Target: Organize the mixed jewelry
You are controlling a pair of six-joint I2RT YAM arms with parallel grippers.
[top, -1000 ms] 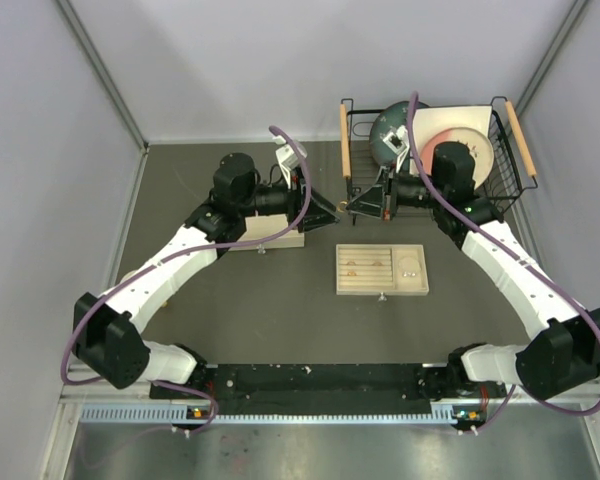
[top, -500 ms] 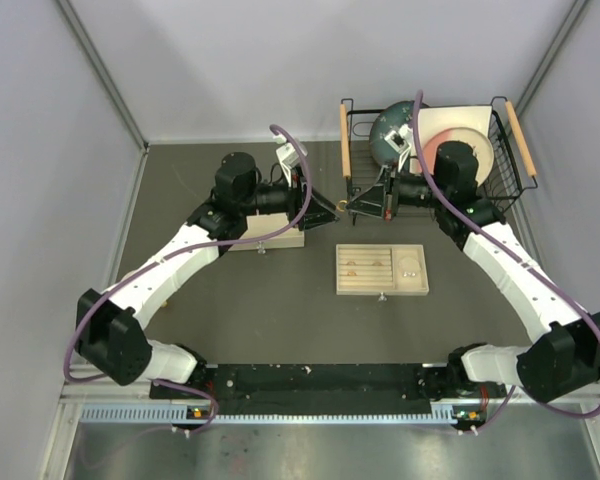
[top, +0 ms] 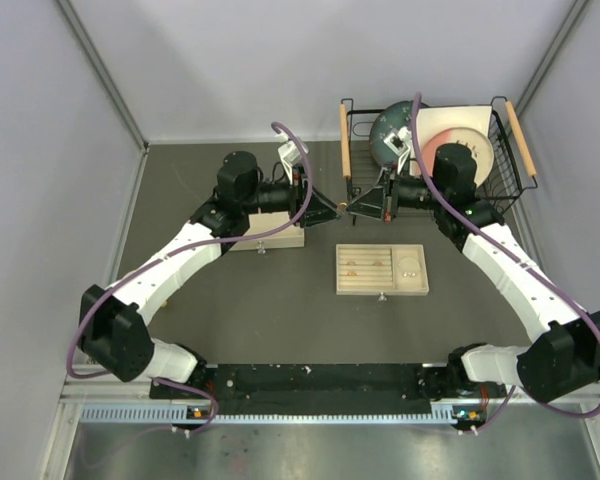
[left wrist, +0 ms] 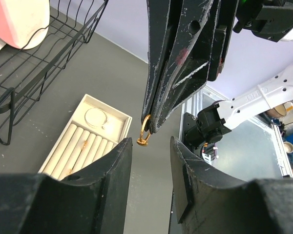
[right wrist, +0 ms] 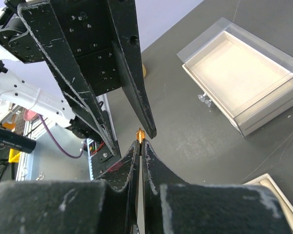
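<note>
The step in hand looked like a handover in mid-air, above the dark table in the upper middle of the top view. The right claw (right wrist: 140, 144) was pressed together on a small gold ring (left wrist: 144, 133), pinching it at the very tips so that most of the ring hung free below them. The left claw (left wrist: 150, 145) stood spread, its fingers (left wrist: 112, 175) on either side of the ring and apart from it, with nothing in its grasp. To do this well, I judged, the left claw should centre the ring between its pads before closing. It should take the free part below the right tips, not the right fingers themselves. It should close slowly and squarely, since a ring this small would likely twist or spring out if caught on one edge. The right claw should let go only once the left pinch is firm, because a dropped ring would land on the table rather than in the beige tray (top: 382, 291), which sat to the lower right of the meeting point. In that tray a silver hoop (left wrist: 96, 116) lay in the square compartment and amber rings (top: 352, 266) sat in the slotted part.
</note>
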